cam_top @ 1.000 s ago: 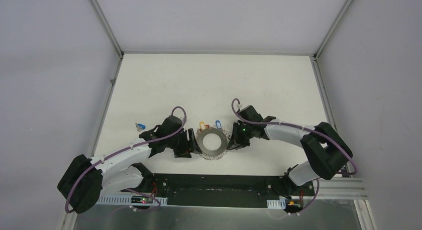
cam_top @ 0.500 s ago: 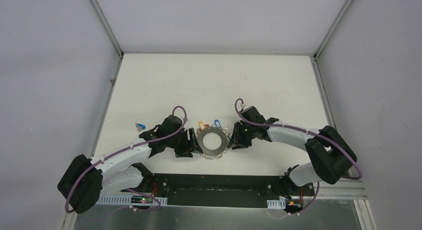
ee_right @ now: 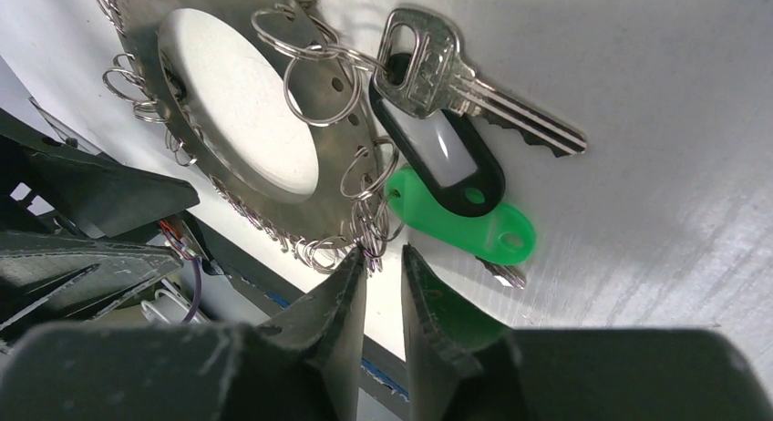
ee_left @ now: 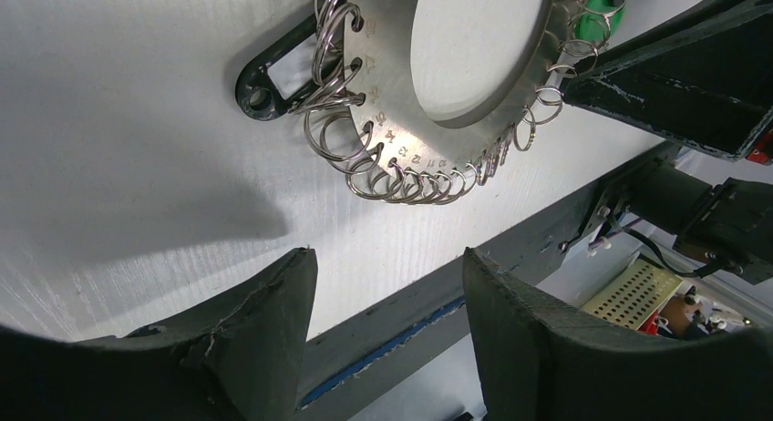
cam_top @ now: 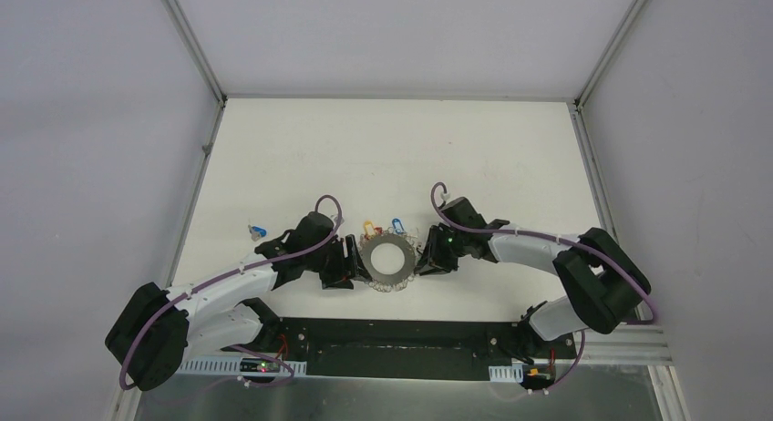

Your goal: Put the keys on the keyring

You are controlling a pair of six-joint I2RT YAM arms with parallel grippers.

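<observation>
Robotics lab test cell. A white table (cam_top: 392, 148) is boxed in on three sides by blank pale walls (cam_top: 392, 29) joined with aluminium rails (cam_top: 190, 40). Along the table's near edge sits a black mounting plate (cam_top: 392, 346) with bare circuit boards (cam_top: 260, 366) (small lights lit) and loose wiring (cam_top: 558, 362).

Keyring (cam_top: 389, 260) is boxed in: left gripper (cam_top: 356, 261) at 9 o'clock, right gripper (cam_top: 419, 260) at 3, keys (cam_top: 383, 227) at 12. Past the keys toward 12, the table (cam_top: 392, 157) is open.
</observation>
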